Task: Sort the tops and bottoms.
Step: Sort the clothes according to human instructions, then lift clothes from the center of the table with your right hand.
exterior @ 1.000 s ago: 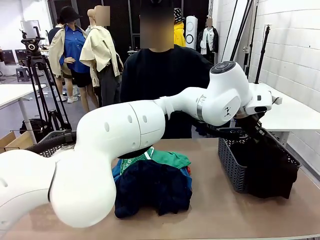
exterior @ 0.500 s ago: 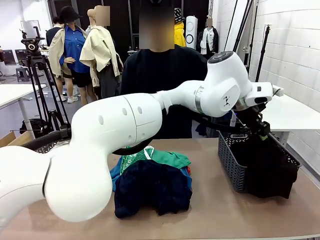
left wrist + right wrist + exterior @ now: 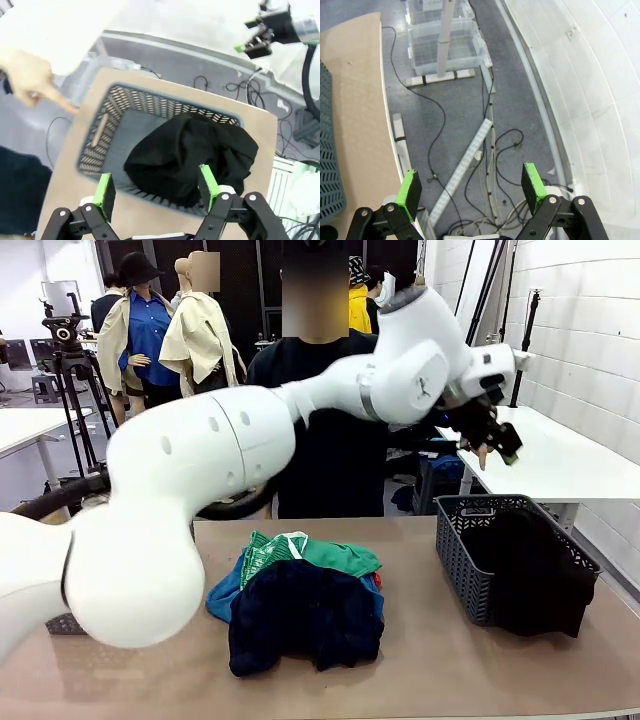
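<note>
- The grey mesh basket (image 3: 455, 565) stands on the table (image 3: 440, 660). Every place below is given from it.
- The black garment (image 3: 530, 570) lies bunched inside the basket, against the end nearest the front camera. In the left wrist view it (image 3: 185, 155) covers about half of the basket floor.
- The left gripper (image 3: 497, 450) hangs high above the basket, well clear of its rim. Its green pads stand apart with nothing between them (image 3: 156, 189).
- The right gripper (image 3: 472, 189) is out past the basket, beyond the table edge and over the cabled floor. Its fingers are spread wide and empty.
- A clothes pile sits well apart from the basket, on the robot's left of it. The dark navy trousers (image 3: 305, 625) are nearest the camera, with the green shorts (image 3: 335, 557) behind them.
- A blue garment (image 3: 222, 597) pokes out at the pile's side farthest from the basket.
- The person's hand (image 3: 30, 80) points a finger toward the basket's far end, just off its rim (image 3: 150, 102).
</note>
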`<state>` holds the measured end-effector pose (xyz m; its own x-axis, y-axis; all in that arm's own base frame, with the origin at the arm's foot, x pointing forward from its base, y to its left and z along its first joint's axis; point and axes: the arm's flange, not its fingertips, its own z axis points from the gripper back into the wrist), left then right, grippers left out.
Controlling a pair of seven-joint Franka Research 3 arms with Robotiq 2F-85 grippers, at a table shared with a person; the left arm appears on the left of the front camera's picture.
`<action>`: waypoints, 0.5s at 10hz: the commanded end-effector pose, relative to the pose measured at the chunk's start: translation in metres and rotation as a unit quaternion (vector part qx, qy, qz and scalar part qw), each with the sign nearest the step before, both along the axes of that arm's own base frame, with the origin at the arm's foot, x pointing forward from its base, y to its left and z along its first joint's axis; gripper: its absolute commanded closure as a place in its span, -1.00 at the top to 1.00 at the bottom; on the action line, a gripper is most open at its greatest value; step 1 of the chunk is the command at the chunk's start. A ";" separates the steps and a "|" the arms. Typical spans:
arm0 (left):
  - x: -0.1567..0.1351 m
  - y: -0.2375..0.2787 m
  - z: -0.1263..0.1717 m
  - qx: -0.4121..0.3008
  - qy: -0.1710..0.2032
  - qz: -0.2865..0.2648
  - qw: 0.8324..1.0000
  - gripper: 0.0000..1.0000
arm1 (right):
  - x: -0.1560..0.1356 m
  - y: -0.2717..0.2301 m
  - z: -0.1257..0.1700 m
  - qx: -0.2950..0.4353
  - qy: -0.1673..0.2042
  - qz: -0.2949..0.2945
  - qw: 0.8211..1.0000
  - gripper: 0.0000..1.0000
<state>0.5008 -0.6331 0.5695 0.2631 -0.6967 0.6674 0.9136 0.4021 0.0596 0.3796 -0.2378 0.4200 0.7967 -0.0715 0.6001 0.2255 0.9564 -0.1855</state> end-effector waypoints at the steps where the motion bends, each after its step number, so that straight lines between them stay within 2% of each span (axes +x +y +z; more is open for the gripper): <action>1: -0.002 0.051 0.018 0.065 0.010 0.056 0.996 0.74 | 0.000 0.000 0.000 0.001 0.000 -0.001 1.000 1.00; 3: -0.003 0.123 0.050 0.077 -0.001 0.144 0.987 0.74 | 0.000 0.000 0.000 0.001 0.000 -0.001 1.000 1.00; 5: -0.017 0.195 0.061 0.120 0.005 0.247 0.961 0.74 | 0.000 0.000 0.000 0.001 0.000 -0.001 1.000 1.00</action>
<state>0.5490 -0.5018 0.6727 0.5176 -0.6544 0.5512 0.6945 0.6976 0.1761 0.3795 -0.2380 0.4201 0.7966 -0.0717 0.6003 0.2258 0.9563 -0.1855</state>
